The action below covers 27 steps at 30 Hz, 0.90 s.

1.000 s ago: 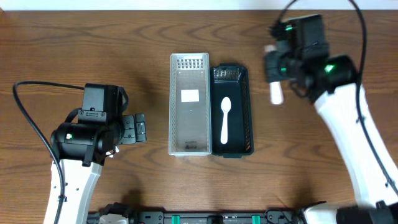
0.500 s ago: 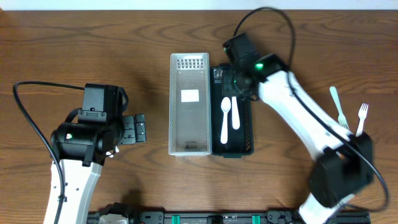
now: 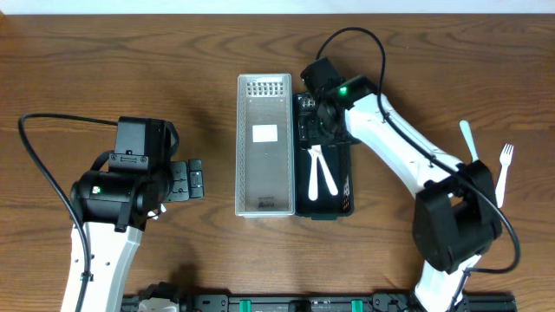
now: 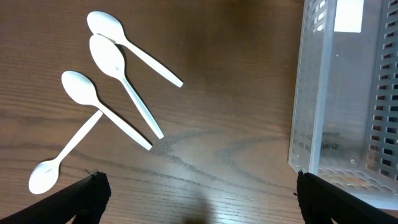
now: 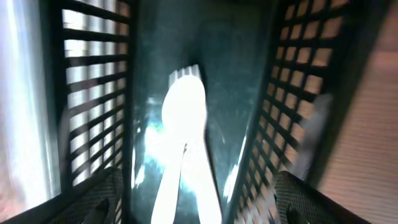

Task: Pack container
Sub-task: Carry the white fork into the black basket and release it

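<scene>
Hanging with its fingers spread wide and empty, the right end effector (image 5: pixel 198 179) sits low over the black container (image 3: pixel 349 201), probably because it has just released its load: two white utensils (image 3: pixel 312 178) lie on the container floor beneath it. Half a second ago that pair lay parallel, and now their handles splay into a V. The left end effector (image 3: pixel 192 179) stays wide apart, idle near loose spoons (image 4: pixel 118 68) on the tabletop (image 4: pixel 236 93).

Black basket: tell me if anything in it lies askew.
Two white utensils in the black basket lie in a V rather than side by side. They meet under the right pincer, and their handles splay apart toward the near end. Nothing looks spilled or damaged.
</scene>
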Motion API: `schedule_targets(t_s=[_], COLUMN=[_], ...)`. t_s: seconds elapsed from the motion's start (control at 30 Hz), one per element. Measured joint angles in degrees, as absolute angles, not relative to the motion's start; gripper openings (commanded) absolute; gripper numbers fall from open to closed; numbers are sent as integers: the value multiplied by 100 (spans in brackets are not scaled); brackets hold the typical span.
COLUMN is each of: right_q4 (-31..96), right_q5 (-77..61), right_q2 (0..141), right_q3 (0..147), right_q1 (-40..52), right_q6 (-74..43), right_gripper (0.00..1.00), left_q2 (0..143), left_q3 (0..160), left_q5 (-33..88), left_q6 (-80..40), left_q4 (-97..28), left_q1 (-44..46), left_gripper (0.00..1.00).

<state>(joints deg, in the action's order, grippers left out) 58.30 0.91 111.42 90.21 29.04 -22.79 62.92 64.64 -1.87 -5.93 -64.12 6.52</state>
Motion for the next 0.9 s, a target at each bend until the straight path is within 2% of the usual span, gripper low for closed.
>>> schedule_targets(t_s=[0.2,0.47,0.67,0.9], right_q4=[6431,6541,6506,6401], right_q5=[318,768,821,458], right_q2=[10357,9172,9776,11203], right_q3=[10167,10805,10506,10230], right_q1=[2414,97,-1363,-2147], right_q6=[-1763,-357,705,1243], right_gripper=[99,99,95,91], left_q2=[6292,6292,6289,6292], left_q3=[6464,6464,6464,6464], left_q5=[-187,-187,-187,-187], left_q6=[-591,-593,-593,-593], left_q4=[-6414,-6412,-6410,-6412], left_q1=[652,652,652,652], left_gripper=[98,98,98,98])
